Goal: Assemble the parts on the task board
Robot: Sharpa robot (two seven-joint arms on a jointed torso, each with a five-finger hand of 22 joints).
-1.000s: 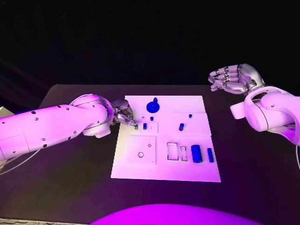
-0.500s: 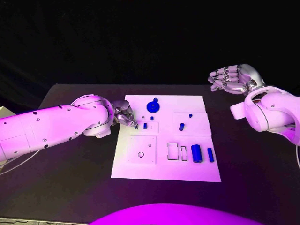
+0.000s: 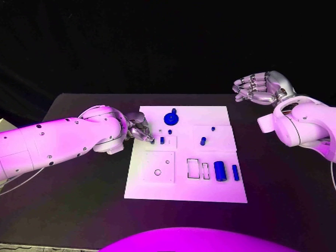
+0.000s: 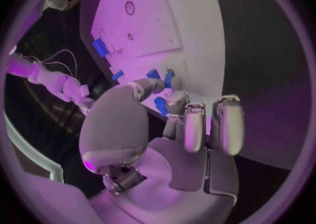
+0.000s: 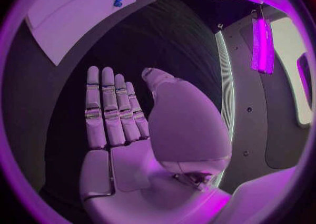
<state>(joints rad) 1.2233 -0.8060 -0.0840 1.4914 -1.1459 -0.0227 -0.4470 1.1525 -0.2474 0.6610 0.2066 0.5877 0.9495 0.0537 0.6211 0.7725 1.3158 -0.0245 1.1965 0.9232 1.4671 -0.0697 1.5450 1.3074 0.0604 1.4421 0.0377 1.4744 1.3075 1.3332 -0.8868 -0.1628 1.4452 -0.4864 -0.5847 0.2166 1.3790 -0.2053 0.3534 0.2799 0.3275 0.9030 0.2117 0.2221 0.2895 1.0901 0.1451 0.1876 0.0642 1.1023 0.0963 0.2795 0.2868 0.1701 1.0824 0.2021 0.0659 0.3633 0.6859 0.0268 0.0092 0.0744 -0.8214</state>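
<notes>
Two hands: left hand pinches blue part; right hand raised, empty, fingers apart.

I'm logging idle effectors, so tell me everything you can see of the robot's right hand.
The right hand is silver and metallic-looking, many-fingered, on a white arm. In the head view it hangs beyond the far right corner of the black table, well apart from the white task board, fingers curled loosely. In the right wrist view the fingers lie straight side by side, thumb apart. It holds nothing and touches nothing.
</notes>
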